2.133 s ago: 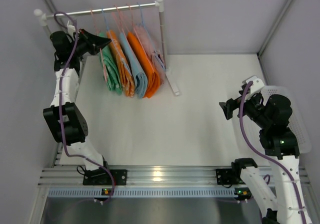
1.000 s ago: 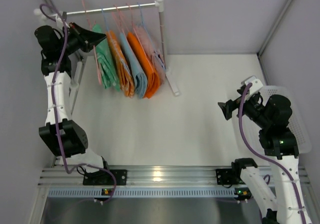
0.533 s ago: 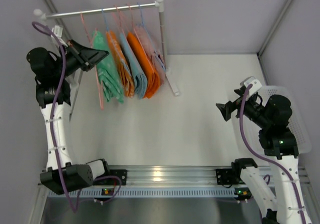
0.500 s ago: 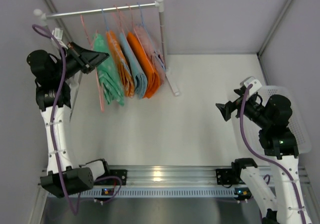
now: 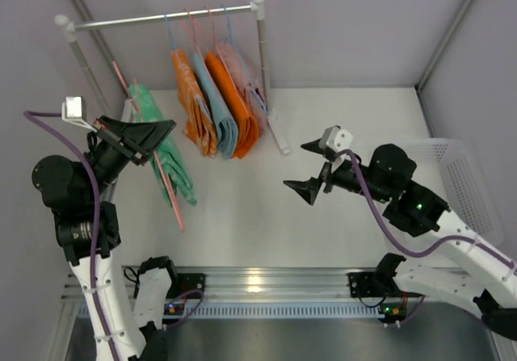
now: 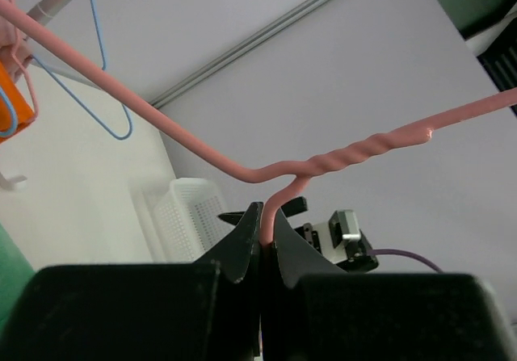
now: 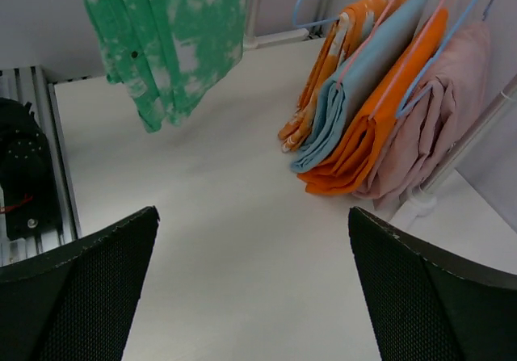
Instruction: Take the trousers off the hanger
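While your left gripper [image 6: 264,228] clenched the hanger [image 6: 363,147] at left, the limp, light trousers [image 7: 170,38] suited a lower-edge pinch from your open right gripper [image 7: 252,216].

Off rail [image 5: 161,15] now: hanger [image 6: 363,148], trousers [image 7: 174,38]; right gripper [image 5: 307,167] mid-table.
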You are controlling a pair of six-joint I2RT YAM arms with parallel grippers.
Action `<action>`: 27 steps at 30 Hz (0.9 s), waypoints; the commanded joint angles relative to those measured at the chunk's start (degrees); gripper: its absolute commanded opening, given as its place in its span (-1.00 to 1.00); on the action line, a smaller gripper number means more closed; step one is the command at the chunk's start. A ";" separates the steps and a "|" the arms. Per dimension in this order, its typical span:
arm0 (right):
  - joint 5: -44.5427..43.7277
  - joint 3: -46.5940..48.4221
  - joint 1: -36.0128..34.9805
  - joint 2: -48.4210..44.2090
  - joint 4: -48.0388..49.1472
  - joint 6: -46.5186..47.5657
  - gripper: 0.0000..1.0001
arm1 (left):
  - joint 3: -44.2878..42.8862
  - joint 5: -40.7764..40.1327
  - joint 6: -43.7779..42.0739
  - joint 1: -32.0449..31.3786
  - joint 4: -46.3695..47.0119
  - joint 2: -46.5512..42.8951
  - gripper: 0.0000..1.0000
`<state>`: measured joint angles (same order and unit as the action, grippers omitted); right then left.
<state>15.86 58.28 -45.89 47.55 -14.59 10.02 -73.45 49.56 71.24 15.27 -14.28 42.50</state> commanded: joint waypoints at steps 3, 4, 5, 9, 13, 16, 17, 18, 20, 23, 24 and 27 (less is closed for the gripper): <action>-13.65 3.16 -12.08 7.55 16.93 0.16 0.99 | -2.66 -3.24 8.12 0.20 10.16 -0.40 -1.00; -15.49 2.54 -14.03 8.34 22.01 1.04 0.99 | -3.45 -3.33 8.64 0.11 9.37 -0.23 -1.00; -17.25 1.67 -15.97 10.00 24.15 1.75 0.99 | -4.24 -3.33 9.00 0.11 8.75 0.30 -1.00; -20.42 -0.44 -23.70 14.84 32.15 1.93 0.99 | -8.54 -3.24 11.54 0.11 8.39 1.70 -1.00; -23.32 -2.38 -28.55 18.80 39.01 2.55 0.99 | -12.15 -2.63 13.22 0.11 6.64 3.99 -1.00; -25.25 -0.37 -29.87 22.93 41.04 1.32 0.99 | -13.56 -2.36 14.36 0.11 6.29 4.96 -1.00; -26.13 1.64 -29.87 25.37 41.04 0.71 0.99 | -13.82 -2.28 14.62 0.03 6.37 5.22 -1.00; -27.97 2.88 -29.96 26.62 40.70 -0.17 0.99 | -14.00 -2.19 14.97 0.11 6.03 5.48 -1.00; -29.91 5.86 -29.87 30.38 40.43 -0.35 0.99 | -14.70 -2.19 15.24 -0.06 5.58 6.10 -1.00; -32.64 8.94 -29.87 34.87 41.83 0.00 0.99 | -15.14 -2.01 15.50 -0.59 6.54 6.45 -1.00; -33.69 9.65 -29.87 35.85 42.44 0.00 0.99 | -15.32 -1.84 15.42 -0.85 6.64 6.63 -1.00; -34.49 12.81 -29.79 39.54 43.24 -1.05 0.92 | -16.20 -1.66 15.07 -1.55 6.29 6.98 -1.00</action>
<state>-15.35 66.37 -74.98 85.25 21.85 10.68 -85.60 48.62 86.91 14.20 -15.70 49.80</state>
